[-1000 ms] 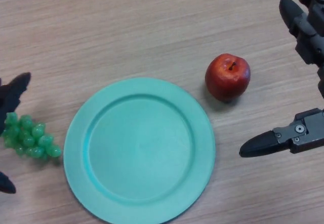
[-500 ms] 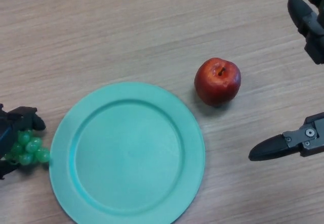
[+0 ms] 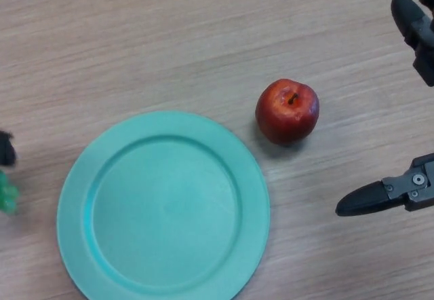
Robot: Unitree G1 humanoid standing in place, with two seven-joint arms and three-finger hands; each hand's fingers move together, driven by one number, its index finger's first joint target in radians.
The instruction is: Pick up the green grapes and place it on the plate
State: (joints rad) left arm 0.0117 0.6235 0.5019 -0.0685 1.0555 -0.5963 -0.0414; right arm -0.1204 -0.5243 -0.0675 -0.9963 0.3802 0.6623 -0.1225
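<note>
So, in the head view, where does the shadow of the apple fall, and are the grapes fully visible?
In the head view, the apple casts a soft shadow toward the lower left on the table; the green grapes are cut off by the left edge, only a bit showing below the left hand.

Green grapes (image 3: 7, 193), teal plate (image 3: 74, 191), red apple (image 3: 287, 110), wood-grain table (image 3: 169, 42)
</note>
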